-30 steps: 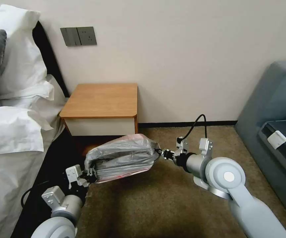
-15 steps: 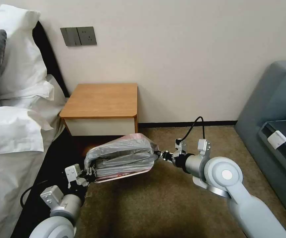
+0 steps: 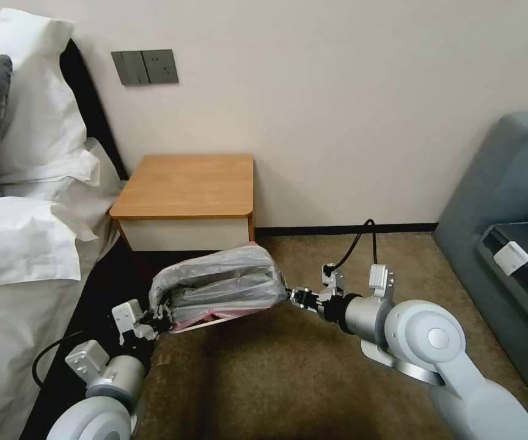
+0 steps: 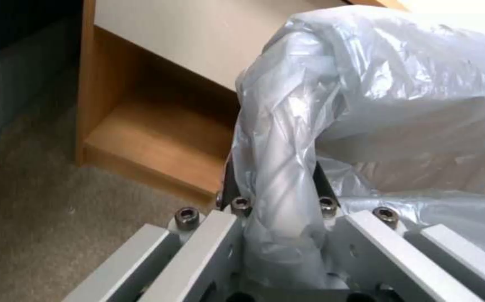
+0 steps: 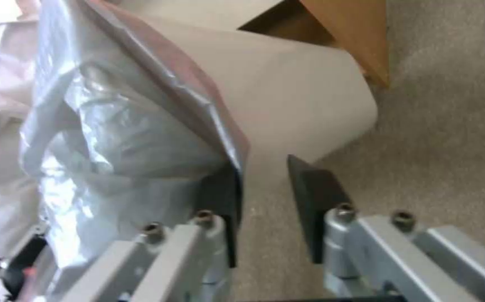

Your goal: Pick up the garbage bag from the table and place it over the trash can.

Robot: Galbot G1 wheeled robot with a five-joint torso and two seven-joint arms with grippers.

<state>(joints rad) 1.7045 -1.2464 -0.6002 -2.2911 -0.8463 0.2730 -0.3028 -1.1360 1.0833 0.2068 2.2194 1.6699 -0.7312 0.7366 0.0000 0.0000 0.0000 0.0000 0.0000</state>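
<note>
The thin, crinkly translucent grey garbage bag (image 3: 218, 287) drapes over the cream-beige plastic trash can (image 5: 309, 100), at six o'clock of the wooden nightstand (image 3: 184, 183); light, limp and slippery, it seems best gripped at its pink rim, where the left gripper (image 4: 276, 184) pinches bunched film while the right gripper (image 5: 262, 197) stands parted beside it.

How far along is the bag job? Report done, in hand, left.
Done: the thin grey translucent garbage bag is off the orange-brown wooden nightstand. In hand: the left pincer clamps one end; the right pincer, jaws apart, touches the other, above the cream plastic trash can. Left: seating its pink edge around the bin's rim.
</note>
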